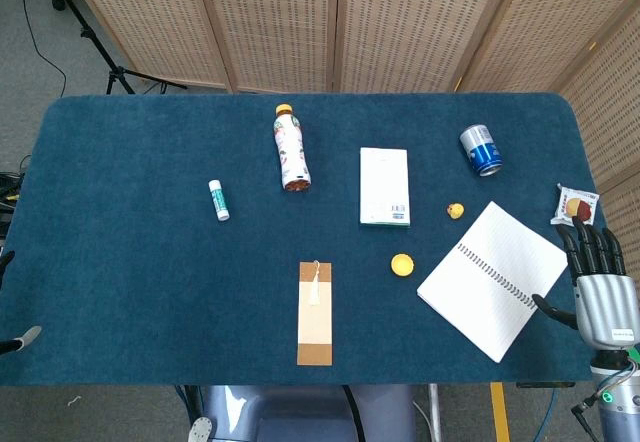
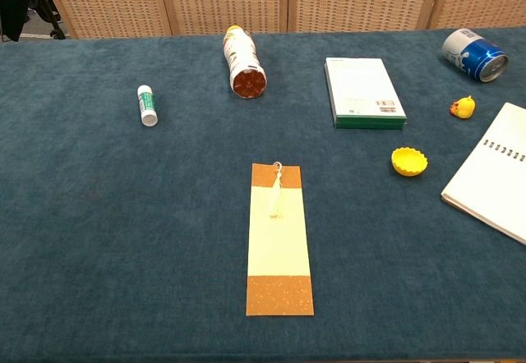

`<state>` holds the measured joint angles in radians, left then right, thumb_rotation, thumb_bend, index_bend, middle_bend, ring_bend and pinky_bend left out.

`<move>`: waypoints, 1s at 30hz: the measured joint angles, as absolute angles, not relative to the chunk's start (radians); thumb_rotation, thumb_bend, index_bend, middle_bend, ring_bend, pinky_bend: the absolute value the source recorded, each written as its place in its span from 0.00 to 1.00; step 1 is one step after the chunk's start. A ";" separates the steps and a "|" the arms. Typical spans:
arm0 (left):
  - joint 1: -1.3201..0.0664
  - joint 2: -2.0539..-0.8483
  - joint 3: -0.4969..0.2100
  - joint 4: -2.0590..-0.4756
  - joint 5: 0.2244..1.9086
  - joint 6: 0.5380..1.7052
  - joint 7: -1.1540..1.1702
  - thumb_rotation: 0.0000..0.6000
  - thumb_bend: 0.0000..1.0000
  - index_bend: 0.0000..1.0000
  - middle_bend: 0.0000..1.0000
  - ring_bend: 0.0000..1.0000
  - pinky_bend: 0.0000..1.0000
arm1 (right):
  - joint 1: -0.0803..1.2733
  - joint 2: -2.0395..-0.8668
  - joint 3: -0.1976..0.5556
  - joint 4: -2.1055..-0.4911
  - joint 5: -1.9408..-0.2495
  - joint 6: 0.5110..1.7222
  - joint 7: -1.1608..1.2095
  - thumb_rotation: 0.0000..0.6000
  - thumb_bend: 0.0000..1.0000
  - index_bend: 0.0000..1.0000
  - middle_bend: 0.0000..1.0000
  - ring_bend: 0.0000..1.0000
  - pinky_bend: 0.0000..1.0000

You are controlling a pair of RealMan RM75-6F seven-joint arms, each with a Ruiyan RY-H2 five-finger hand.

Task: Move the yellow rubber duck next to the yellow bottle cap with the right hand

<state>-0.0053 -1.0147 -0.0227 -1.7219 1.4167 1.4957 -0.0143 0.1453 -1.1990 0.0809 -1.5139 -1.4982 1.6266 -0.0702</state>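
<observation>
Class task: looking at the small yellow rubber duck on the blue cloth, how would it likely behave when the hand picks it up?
The rubber duck looks tiny beside the can, so probably very light. Its rounded body may slip or tip between large fingers. The cloth table should limit sliding.

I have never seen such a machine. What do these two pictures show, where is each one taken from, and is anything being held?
This is a two-armed robot with human-like hands, standing at a table covered in blue cloth. One picture looks down from its head; the other looks forward from its chest, lower and closer.

The right hand shows only in the head view, at the table's right edge, fingers apart and holding nothing. At the far left edge there are only slivers that may be the left hand.

On the table lie a small yellow rubber duck, a yellow bottle cap, a spiral notebook, a white and green box, a blue can on its side, a bottle lying down, a bookmark, a small white tube and a snack packet.

The duck is not yet beside the cap.
</observation>
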 measured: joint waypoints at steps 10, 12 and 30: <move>0.006 -1.006 -0.021 -1.730 1.430 1.510 -0.027 1.00 0.00 0.00 0.00 0.00 0.00 | 0.143 -1.181 0.089 -1.543 -1.493 1.587 -0.104 1.00 0.00 0.00 0.00 0.00 0.00; 0.007 -1.005 -0.021 -1.727 1.439 1.515 -0.034 1.00 0.00 0.00 0.00 0.00 0.00 | 0.159 -1.177 0.094 -1.550 -1.494 1.558 -0.096 1.00 0.00 0.00 0.00 0.00 0.00; -0.013 -1.023 -0.051 -1.706 1.367 1.471 -0.025 1.00 0.00 0.00 0.00 0.00 0.00 | 0.553 -1.313 0.215 -1.235 -1.380 0.997 -0.064 1.00 0.24 0.30 0.00 0.00 0.00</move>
<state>-0.0130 -1.0232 -0.0510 -1.7065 1.3665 1.4709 -0.0252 0.5526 -1.3129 0.2151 -1.2353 -1.3801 0.9974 -0.0636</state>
